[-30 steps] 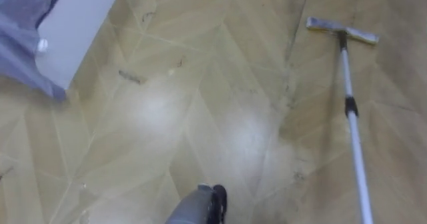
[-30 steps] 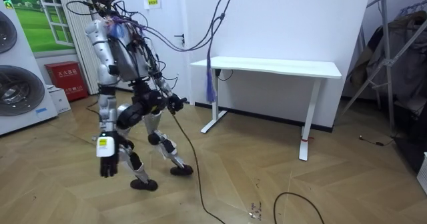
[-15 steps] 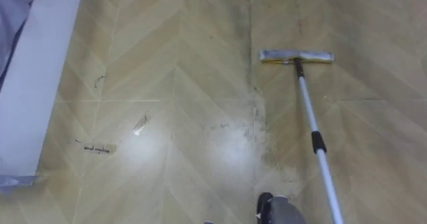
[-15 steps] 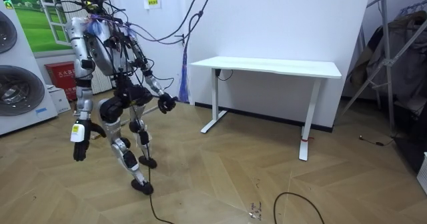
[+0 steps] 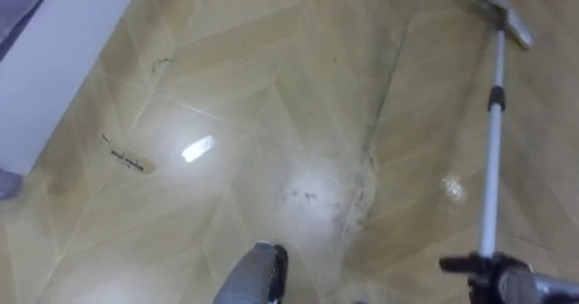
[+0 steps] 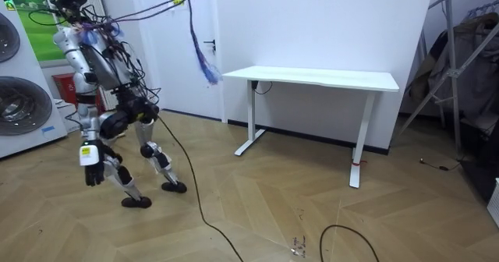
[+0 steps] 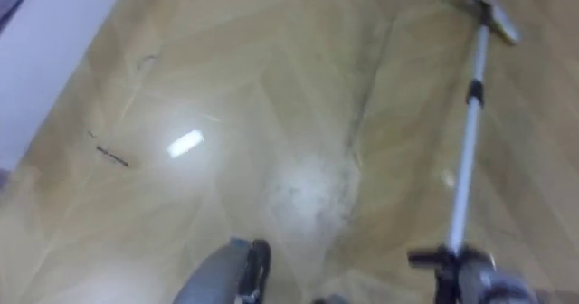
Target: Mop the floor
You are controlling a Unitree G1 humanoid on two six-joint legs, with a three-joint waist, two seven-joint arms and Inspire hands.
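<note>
the mop (image 5: 491,141) reaches out ahead of me on my right, its flat head (image 5: 499,13) resting on the herringbone wood floor (image 5: 271,60) at the far end of a pale pole with a dark collar partway along. my right hand (image 5: 488,272) is closed round the pole's near end, low at my side. a dark smear of grime (image 5: 369,159) runs down the boards just left of the pole, with a dull scuffed patch beside it. further left are a bright glint of light (image 5: 199,148) and a small dark scrap (image 5: 127,159), near a white panel (image 5: 54,69) along the floor's edge. in the room view i stand mid-stride, knees bent, near 2 stacked washing machines (image 6: 19,83) at the room view's left, well apart from a white desk (image 6: 312,79). my left hand (image 6: 148,112) sits before my waist, and i cannot tell its grip.
</note>
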